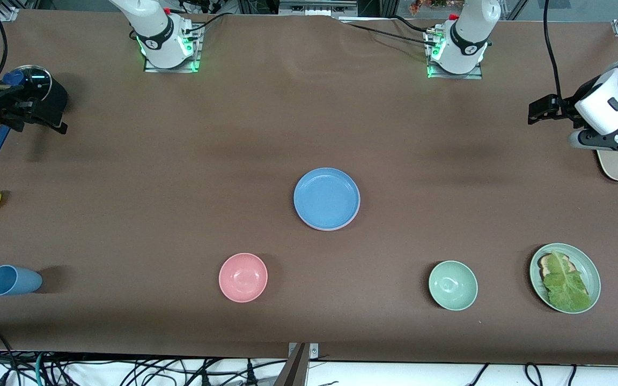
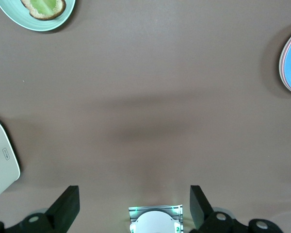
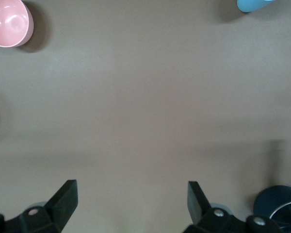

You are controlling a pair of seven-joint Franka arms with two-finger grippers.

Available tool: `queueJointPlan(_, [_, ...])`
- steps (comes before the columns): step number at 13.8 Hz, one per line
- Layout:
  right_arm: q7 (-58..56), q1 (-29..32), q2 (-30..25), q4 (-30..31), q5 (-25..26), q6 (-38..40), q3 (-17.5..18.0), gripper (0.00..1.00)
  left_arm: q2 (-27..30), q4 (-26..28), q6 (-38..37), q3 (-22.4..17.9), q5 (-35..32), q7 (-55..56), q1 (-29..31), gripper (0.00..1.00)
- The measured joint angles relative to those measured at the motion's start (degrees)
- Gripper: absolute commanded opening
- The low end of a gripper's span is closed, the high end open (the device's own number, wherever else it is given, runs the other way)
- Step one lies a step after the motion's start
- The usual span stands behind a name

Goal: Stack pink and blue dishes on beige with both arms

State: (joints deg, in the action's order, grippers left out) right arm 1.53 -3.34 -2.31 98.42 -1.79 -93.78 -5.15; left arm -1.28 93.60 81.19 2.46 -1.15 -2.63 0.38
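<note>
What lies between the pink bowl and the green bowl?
Nothing: in the front view the brown table is bare between the pink bowl and the green bowl. The blue plate sits farther from the camera, off that line.

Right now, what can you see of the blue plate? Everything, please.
The blue plate is wide, shallow and round with a low raised rim, matte like plastic or ceramic, and empty. It lies flat and upright mid-table, farther from the front camera than the pink bowl and green bowl. It sits on top of a pink plate, of which only a thin rim edge shows beneath; the left wrist view shows that layering too. No claw touches it.
</note>
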Motion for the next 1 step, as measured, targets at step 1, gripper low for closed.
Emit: queueJointPlan(1, [0.0, -0.09, 0.0, 0.0, 0.0, 0.0, 0.0, 1.0, 0.0, 0.0, 0.0, 0.0, 0.0, 0.0, 0.0, 1.0])
